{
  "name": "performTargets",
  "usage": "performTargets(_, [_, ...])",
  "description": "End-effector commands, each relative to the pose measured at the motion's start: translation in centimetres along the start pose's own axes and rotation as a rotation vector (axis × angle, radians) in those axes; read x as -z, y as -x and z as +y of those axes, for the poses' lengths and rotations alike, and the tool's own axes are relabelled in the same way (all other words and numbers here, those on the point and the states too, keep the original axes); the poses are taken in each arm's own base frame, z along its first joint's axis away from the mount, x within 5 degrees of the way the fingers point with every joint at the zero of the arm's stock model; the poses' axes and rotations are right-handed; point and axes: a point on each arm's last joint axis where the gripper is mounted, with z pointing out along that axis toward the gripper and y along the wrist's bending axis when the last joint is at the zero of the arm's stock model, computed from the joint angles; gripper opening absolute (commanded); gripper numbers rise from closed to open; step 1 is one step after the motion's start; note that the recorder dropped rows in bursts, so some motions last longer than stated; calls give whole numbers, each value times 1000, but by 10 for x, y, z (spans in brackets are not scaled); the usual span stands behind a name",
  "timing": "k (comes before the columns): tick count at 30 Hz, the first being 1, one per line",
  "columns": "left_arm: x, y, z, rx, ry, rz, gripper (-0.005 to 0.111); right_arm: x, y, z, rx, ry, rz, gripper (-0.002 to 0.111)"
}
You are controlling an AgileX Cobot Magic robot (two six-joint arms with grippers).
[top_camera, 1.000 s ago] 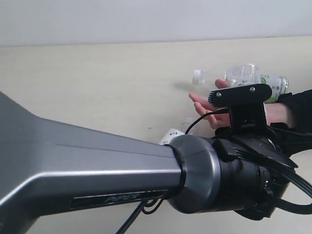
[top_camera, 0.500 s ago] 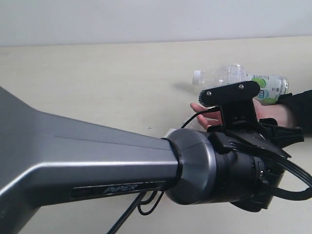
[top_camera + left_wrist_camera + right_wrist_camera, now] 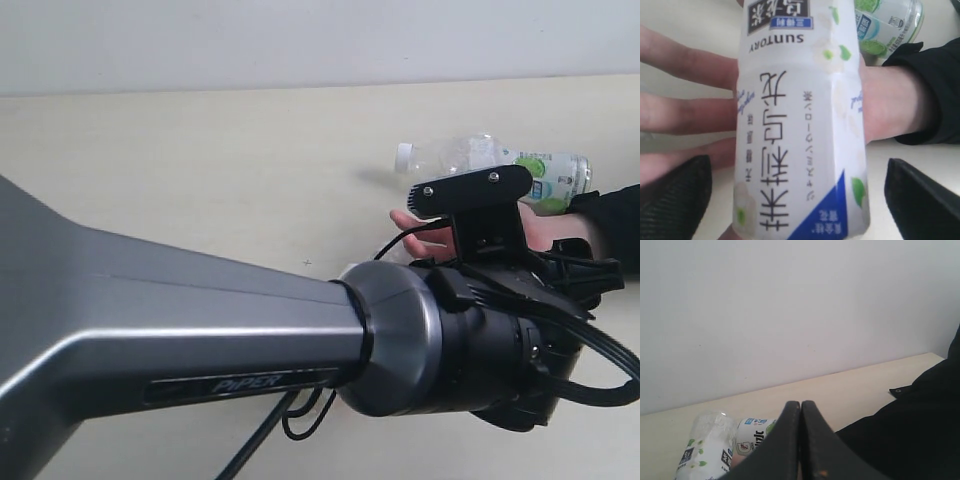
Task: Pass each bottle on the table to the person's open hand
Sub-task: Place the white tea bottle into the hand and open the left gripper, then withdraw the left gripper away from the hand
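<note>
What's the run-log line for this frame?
left gripper: open, straddling white-labelled plastic bottle | bottle: lying on person's open hand | right gripper: shut, empty | clear green-labelled plastic bottle: on pale wood-grain table

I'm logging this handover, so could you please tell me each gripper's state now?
Left gripper: open, clear of the white bottle.
Right gripper: shut, empty.
Person's hand: open, bottle lying on it.

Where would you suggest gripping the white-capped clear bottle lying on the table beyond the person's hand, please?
Grip the clear bottle around its body, just behind the white cap, coming down from above. It lies on its side across the table, so its rounded flanks are exposed from above, and the person's hand lies along its near side.
</note>
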Motion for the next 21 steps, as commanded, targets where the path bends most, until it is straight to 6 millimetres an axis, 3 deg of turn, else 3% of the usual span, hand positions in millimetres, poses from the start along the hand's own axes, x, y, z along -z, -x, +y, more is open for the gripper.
performTargets(1, [4, 6, -2, 14, -6, -9, 90, 0, -1, 0, -1, 1, -4, 0])
performTargets(8, [31, 29, -10, 5, -44, -16, 90, 0, -1, 0, 3, 1, -4, 0])
performTargets(14, [77, 68, -20, -48, -128, -74, 84, 0, -1, 0, 3, 1, -4, 0])
performTargets(17, [105, 89, -23, -120, -177, -106, 57, 0, -1, 0, 3, 1, -4, 0])
performTargets(20, [139, 114, -23, -183, -228, -156, 6, 0, -1, 0, 3, 1, -4, 0])
performTargets(21, [151, 122, -22, -207, -240, -171, 2, 0, -1, 0, 3, 1, -4, 0])
